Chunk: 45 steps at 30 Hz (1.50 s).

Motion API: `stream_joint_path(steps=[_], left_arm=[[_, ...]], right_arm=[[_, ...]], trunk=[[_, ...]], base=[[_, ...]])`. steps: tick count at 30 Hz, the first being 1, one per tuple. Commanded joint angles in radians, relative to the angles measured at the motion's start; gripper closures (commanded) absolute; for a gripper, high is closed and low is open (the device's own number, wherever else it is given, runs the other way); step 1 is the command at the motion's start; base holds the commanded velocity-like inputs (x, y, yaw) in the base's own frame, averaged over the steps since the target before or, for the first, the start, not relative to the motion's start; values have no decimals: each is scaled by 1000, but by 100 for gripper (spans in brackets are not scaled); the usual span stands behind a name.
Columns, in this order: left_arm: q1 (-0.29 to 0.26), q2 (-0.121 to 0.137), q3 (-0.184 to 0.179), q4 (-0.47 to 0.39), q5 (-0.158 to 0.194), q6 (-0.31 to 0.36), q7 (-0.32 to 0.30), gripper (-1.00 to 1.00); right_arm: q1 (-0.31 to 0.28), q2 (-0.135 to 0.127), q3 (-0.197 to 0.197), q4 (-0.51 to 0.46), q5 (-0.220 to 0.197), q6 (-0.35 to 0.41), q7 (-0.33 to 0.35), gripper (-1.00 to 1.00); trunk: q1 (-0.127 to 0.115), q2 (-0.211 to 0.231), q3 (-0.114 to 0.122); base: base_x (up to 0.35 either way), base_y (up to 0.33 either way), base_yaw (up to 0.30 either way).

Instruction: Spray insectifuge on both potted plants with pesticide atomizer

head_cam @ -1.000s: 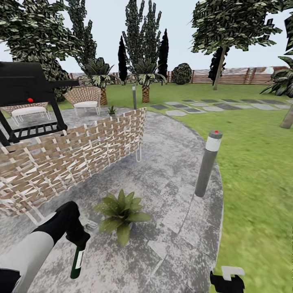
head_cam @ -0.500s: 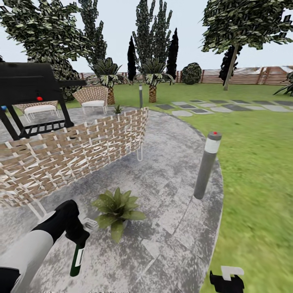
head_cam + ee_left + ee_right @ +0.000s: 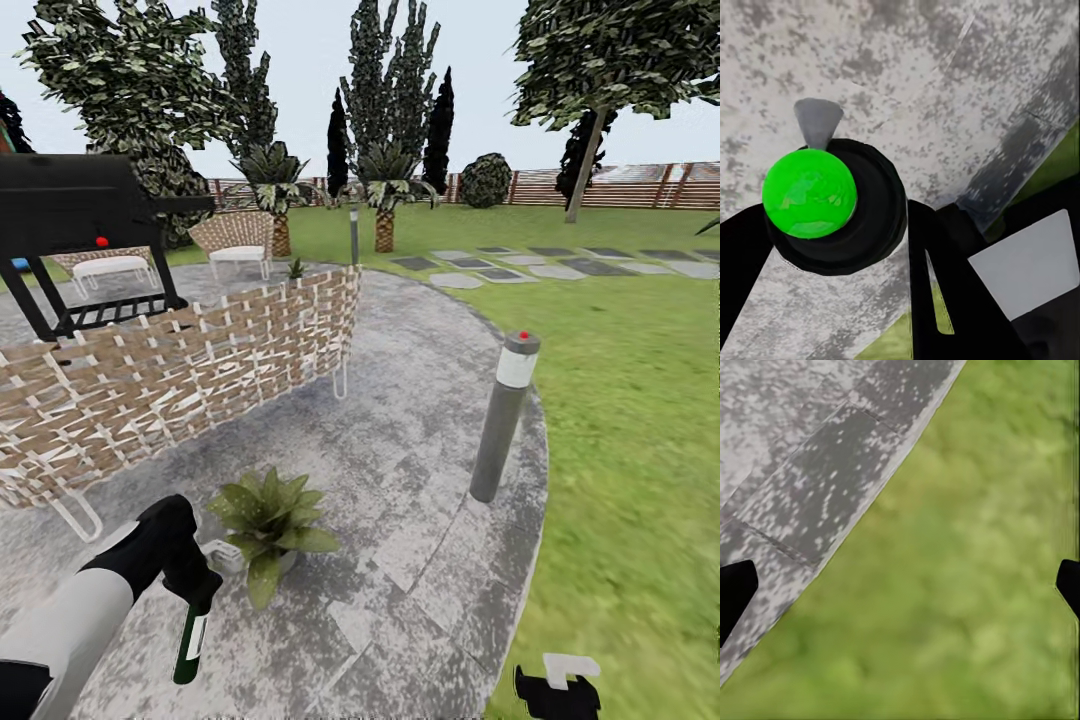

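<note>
Stone patio (image 3: 420, 470), atomizer (image 3: 190, 640) in left tool (image 3: 195, 585)

The round grey patio (image 3: 420, 480) looks like rough mottled stone; the tan woven chair back (image 3: 180, 375) looks wicker; the black grill (image 3: 70, 205) appears matt.

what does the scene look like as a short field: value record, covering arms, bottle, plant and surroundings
left gripper: shut on slim dark green spray bottle, hanging downward
right gripper: open, empty, over the patio edge and lawn
near potted plant: speckled green rosette on the grey stone patio, beside the bottle
far potted plant: by the woven chair
nearby: woven wicker chair back, grey bollard light, black grill
</note>
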Motion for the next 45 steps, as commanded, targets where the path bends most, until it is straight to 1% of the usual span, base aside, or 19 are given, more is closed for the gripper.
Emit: stream_joint_path(steps=[1, 7, 14, 20, 21, 23, 25, 31, 33, 34, 35, 36, 38, 39, 40, 41, 42, 43, 45], left_arm=[[-1, 1, -3, -2, -8, 8, -11, 100], [4, 3, -1, 2, -9, 7, -10, 100], [6, -1, -2, 12, -7, 7, -10, 100], [9, 8, 0, 14, -6, 5, -9, 100], [22, 10, 0, 14, -6, 5, -5, 100], [65, 12, 11, 14, -4, 0, 13, 100], [85, 12, 21, 14, -3, -4, 30, 100], [94, -3, 31, 2, 1, -8, 44, 100], [95, -22, 36, -3, 0, -8, 72, 100], [95, -33, 53, -6, 2, -9, 108, 100], [95, -39, 73, -7, 5, -9, 131, 100], [95, -57, 137, -8, 11, -10, 202, 100], [95, -66, 172, -2, 16, -21, 269, 100], [95, -70, 181, 2, 23, -33, 289, 100], [95, -72, 184, 5, 32, -40, 297, 100], [95, -73, 187, 7, 50, -47, 303, 100], [95, -74, 189, 10, 96, -53, 307, 100], [95, -74, 188, 10, 111, -55, 309, 100], [96, -74, 188, 10, 123, -56, 310, 100]], right_arm=[[0, 0, 9, 0, -10, -3, -1, -100], [0, 0, 10, 0, -9, -3, -1, -100], [0, 0, 10, 0, -9, -3, -1, -100], [0, 0, 9, 0, -11, -3, -1, -100], [0, 0, 9, 0, -11, -3, -1, -100], [0, 0, 9, 0, -11, -3, -1, -100], [0, 0, 9, 0, -10, -3, -1, -100], [0, 0, 10, 0, -10, -3, -1, -100], [0, 0, 9, 0, -10, -3, -1, -100], [0, -1, 9, 1, -11, -3, -1, -100], [0, -2, 9, 1, -11, -3, -1, -100], [0, -4, 9, 1, -11, -3, -1, -100], [0, -6, 9, 1, -11, -3, -1, -100], [0, -6, 9, 1, -11, -3, -1, -100], [0, -6, 9, 1, -10, -2, -1, -100], [0, -5, 9, 1, -10, -2, -1, -100], [0, -5, 9, 1, -10, -2, -1, -100], [0, -5, 9, 1, -10, -2, -1, -100], [0, -5, 9, 1, -11, -2, -1, -100]], trunk=[[0, 0, -1], [0, 0, -1], [0, 0, -1], [0, 0, -1], [0, 0, -1], [0, 0, -1], [0, 0, -1], [0, 0, -1], [0, 0, -1], [0, 0, -1], [0, 0, -1], [0, 0, -1], [0, 0, -1], [0, 0, -1], [0, 0, -1], [0, 0, -1], [0, 0, -1], [0, 0, -1], [0, 0, -1]], base=[[-131, -266, 5], [-78, -266, 265], [121, -256, 273], [86, -77, 58], [8, -7, 19], [3, -3, 115], [1, -1, 226], [0, 0, 244], [0, 0, 62], [0, 0, 17], [0, 0, 11], [0, 0, 4], [0, 0, 2], [0, 0, 0], [0, 0, 0], [0, 0, 0], [0, -31, 0], [0, -138, 0], [0, -215, 0]])
